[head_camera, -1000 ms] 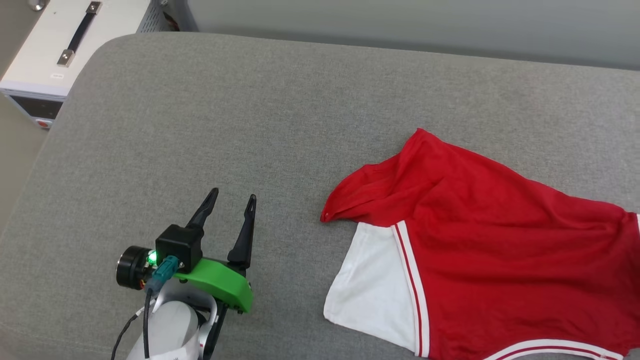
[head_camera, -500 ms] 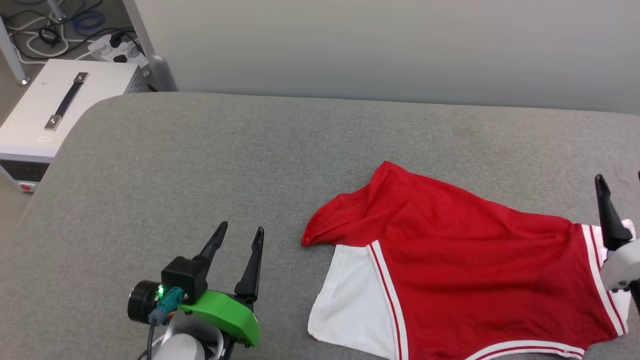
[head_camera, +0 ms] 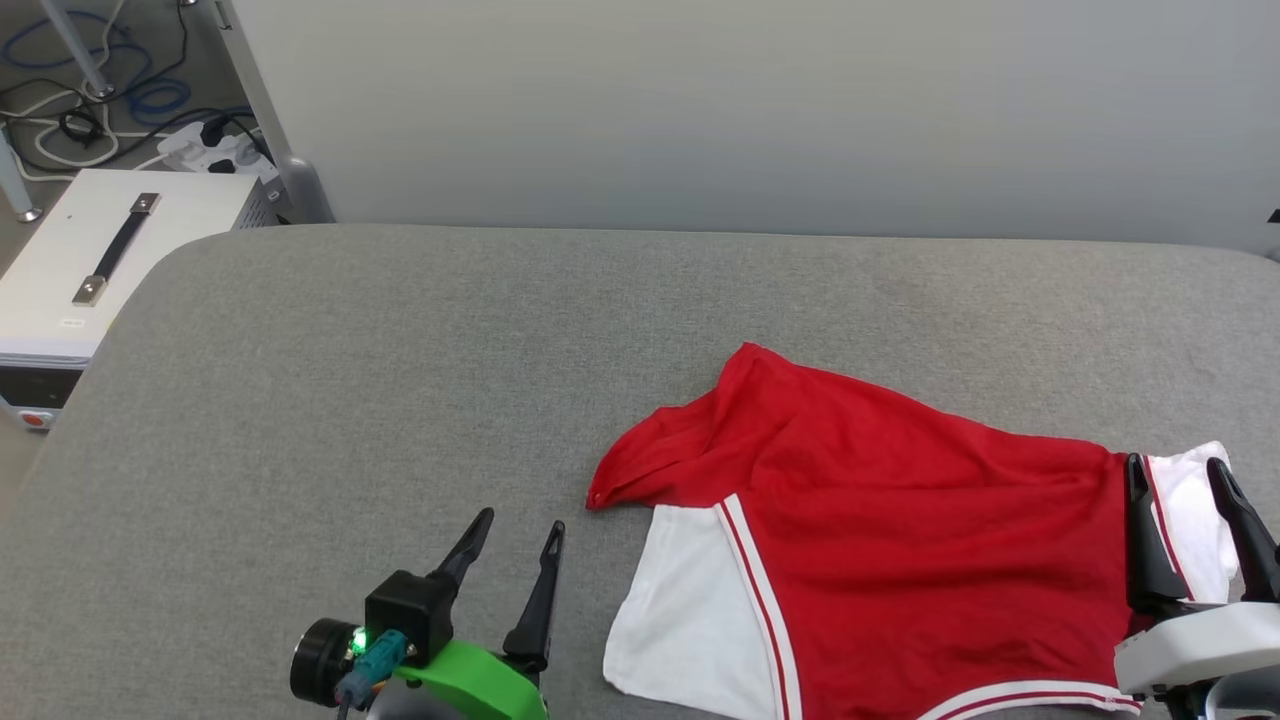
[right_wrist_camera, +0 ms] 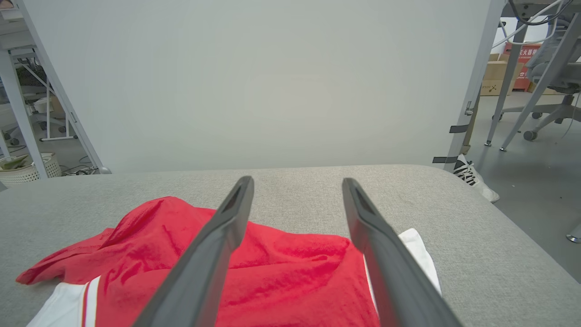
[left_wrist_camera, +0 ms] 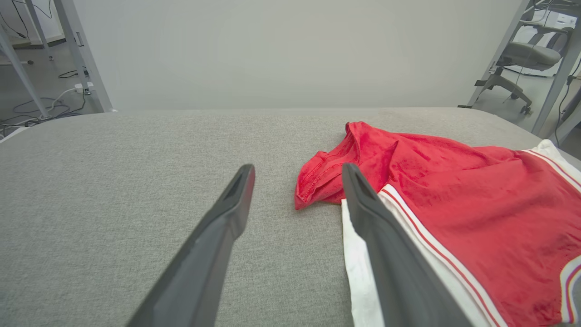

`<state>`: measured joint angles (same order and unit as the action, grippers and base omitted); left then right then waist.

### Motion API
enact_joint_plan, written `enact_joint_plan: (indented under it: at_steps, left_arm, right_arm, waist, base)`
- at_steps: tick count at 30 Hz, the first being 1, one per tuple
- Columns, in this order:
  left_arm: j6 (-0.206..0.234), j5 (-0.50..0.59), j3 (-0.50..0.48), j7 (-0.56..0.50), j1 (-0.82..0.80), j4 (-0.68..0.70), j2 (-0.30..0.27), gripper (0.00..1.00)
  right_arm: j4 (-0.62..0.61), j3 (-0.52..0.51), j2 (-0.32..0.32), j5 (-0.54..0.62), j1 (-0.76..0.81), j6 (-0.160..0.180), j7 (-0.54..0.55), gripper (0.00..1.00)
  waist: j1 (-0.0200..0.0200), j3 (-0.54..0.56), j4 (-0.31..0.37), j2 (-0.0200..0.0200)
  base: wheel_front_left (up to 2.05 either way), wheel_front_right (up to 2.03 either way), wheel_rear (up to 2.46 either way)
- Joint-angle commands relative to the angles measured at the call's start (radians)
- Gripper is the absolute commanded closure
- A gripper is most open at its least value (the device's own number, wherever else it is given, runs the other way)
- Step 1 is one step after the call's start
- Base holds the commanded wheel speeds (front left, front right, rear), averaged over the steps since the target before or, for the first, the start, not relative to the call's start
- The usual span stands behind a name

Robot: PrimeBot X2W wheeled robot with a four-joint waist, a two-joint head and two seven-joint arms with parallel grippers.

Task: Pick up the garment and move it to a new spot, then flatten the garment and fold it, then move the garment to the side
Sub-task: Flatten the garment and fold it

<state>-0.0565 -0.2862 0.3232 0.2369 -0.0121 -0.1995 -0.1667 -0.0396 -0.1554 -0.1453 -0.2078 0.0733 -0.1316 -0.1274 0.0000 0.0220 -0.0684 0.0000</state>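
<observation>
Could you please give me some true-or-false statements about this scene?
1. The red thin-fabric jersey with white sleeves lies rumpled on the grey cloth-covered surface. True.
2. The left gripper is shut on the jersey. False: it is open, over bare surface beside it.
3. The right gripper is open, by the jersey's right-side white sleeve. True.
4. The white box with a black handle sits on the grey surface. False: it stands off it, beyond its left corner.
</observation>
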Motion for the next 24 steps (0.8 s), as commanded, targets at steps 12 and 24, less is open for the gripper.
enact_joint_plan:
  at_steps: [12, 24]
  left_arm:
    - [0.054, -0.009, 0.068, -0.530, -0.002, 0.194, -0.048, 0.00]
    - [0.104, -0.037, 0.111, -0.852, -0.001, 0.213, -0.052, 0.00]
  right_arm:
    - [-0.042, -0.006, -0.002, 0.022, 0.010, 0.001, 0.029, 0.00]
    - [-0.037, 0.011, 0.000, 0.030, -0.029, 0.001, 0.030, 0.00]
  waist:
    - [0.0000, -0.049, 0.043, 0.0000]
    - [0.0000, -0.125, 0.116, 0.0000]
  base:
    - [0.00, 0.00, 0.00]
    - [0.00, 0.00, 0.00]
